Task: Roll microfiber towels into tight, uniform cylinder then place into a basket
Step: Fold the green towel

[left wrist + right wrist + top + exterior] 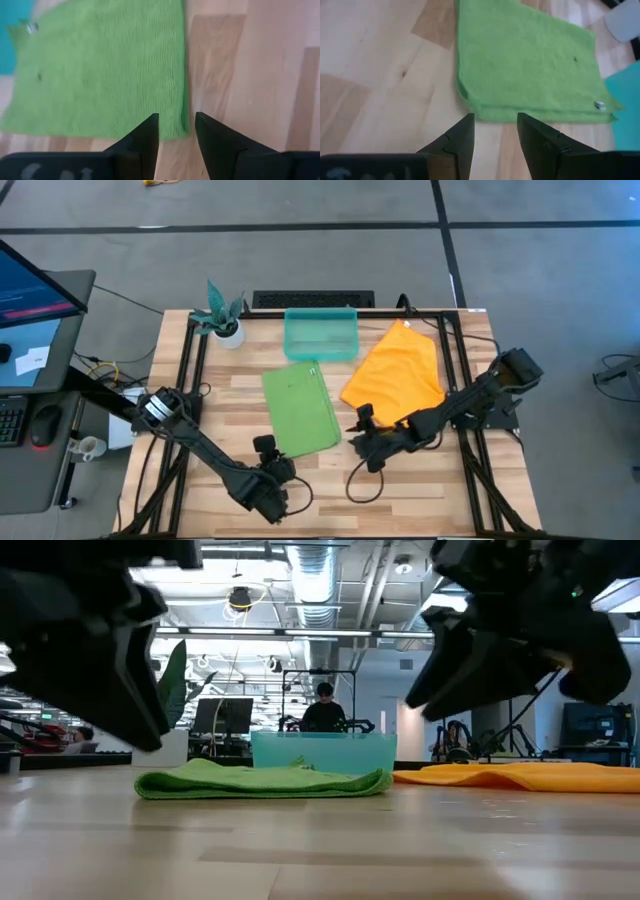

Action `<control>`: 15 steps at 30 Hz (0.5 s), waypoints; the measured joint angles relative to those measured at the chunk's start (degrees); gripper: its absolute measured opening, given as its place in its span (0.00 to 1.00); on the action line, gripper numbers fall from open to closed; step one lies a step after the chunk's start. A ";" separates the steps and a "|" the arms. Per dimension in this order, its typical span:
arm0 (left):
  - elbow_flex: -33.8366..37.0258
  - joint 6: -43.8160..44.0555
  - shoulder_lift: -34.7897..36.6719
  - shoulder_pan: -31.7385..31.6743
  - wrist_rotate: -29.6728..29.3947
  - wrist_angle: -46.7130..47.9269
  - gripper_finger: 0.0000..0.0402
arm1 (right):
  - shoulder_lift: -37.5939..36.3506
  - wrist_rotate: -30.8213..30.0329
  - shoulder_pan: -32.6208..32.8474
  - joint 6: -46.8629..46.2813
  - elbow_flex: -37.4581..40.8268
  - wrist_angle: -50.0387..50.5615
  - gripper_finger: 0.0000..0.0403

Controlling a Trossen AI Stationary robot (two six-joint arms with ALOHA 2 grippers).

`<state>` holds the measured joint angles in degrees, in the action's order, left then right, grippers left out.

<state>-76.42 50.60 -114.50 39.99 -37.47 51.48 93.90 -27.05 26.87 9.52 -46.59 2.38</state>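
1. While both arms hang low over the wooden table (400, 500), the green towel (302, 410) lies flat and folded at the centre of the high view, its far short edge just beside the basket (321, 333).
2. Basket: translucent teal bin, upper centre of the high view, standing upright on the table; in the low view it shows behind the green towel (262, 782).
3. Orange towel (396, 372): spread loosely right of centre in the high view, just right of the basket and close beside the green towel; its lower edge passes under the right arm.
4. Left gripper (268, 448): lower centre-left of the high view, at the near left corner of the green towel. Its wrist view shows the two dark fingers (145, 142) parted a moderate way, nothing between them, the towel's corner (100, 70) just ahead.
5. Right gripper (362, 420): right of the green towel's near right corner, beside the orange towel's lower edge. Its wrist view shows the fingers (457, 142) parted a moderate way, nothing between them, facing the towel's folded edge (530, 65).
6. Potted plant (222, 315): white pot, upper left of the table.
7. Person (323, 708): seated far behind the basket in the low view.
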 joint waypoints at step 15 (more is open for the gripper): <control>1.00 -0.11 0.00 -2.45 3.18 -2.20 0.54 | 15.35 0.01 -0.43 2.58 -9.03 0.09 0.42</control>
<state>-75.42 50.49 -114.50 37.54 -34.28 49.28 109.24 -27.04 26.44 12.10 -55.62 2.47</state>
